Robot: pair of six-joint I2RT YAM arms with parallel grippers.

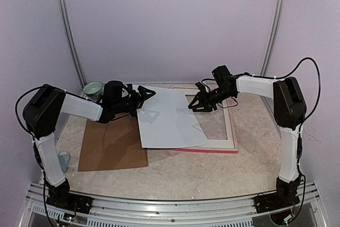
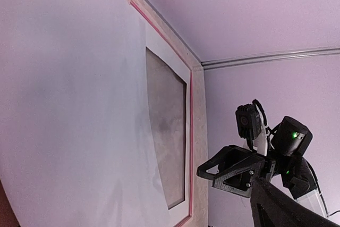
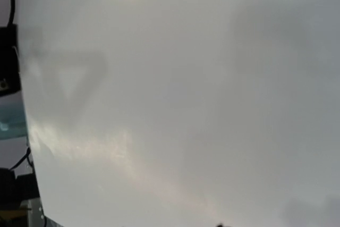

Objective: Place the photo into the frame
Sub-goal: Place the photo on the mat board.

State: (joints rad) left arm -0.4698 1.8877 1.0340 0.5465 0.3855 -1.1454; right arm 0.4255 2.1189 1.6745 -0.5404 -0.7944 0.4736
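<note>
The photo (image 1: pixel 167 118) lies over the frame with only a plain white face up; its dark print is hidden. The white face fills about half of the left wrist view (image 2: pixel 74 104) and most of the right wrist view (image 3: pixel 186 99). My left gripper (image 1: pixel 144 95) is open at its far left corner, which is raised a little. The frame (image 1: pixel 212 151) lies flat, its pink rail showing at the near edge, as it does in the left wrist view (image 2: pixel 191 131). My right gripper (image 1: pixel 201 106) is open above the frame's window, at the photo's right edge; it also shows in the left wrist view (image 2: pixel 226 171).
A white mat border (image 1: pixel 223 143) sits inside the frame. A plain brown backing board (image 1: pixel 111 144) lies on the table left of the frame, partly under the photo. A pale green bowl (image 1: pixel 93 89) stands at the back left, behind my left arm. Lilac walls close in behind and at both sides.
</note>
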